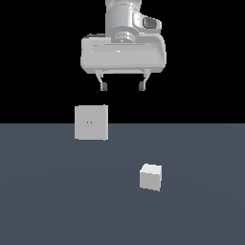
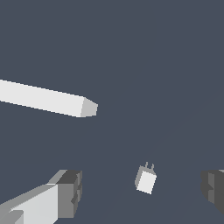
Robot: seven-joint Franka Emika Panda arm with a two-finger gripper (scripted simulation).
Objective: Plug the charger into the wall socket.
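Flat slate-blue floor [image 1: 57, 201], plain and unmarked, filling the lower half of the exterior view from 3 o'clock through 6 to 9. Straight level horizon at mid-height. Above it, from 9 through 12 to 3, pure black backdrop [image 1: 33, 48], featureless. No visible wall or furniture edges. Even, soft light; only faint shading on the floor. Same slate-blue surface behind everything in the wrist view.
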